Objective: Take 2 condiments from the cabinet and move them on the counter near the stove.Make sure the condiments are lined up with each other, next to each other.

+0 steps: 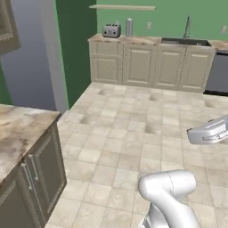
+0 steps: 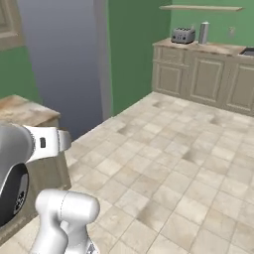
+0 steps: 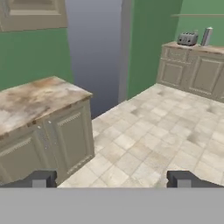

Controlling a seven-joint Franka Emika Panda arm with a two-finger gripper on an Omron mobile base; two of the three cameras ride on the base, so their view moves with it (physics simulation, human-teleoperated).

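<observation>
The condiments and the stove are out of view. The counter (image 3: 39,99), a short tan-brown marbled top over two cream panelled doors, stands at the left of the hand view; I also see the counter (image 1: 20,129) at the lower left of the left base view. A thin tan shelf board hangs on the far green wall, and nothing shows on it from here. My gripper (image 3: 111,179) is open, its dark fingertips (image 3: 43,178) set wide apart with nothing between them. It hangs over the tiled floor, right of the counter.
A long counter runs along the far wall with a toaster (image 1: 111,30), a steel canister (image 1: 129,27) and a sink (image 1: 185,42). A dark dishwasher (image 1: 218,73) stands at its right end. A wide tiled floor (image 1: 133,124) lies between the two counters. A grey-blue wall (image 1: 31,58) rises behind the near counter.
</observation>
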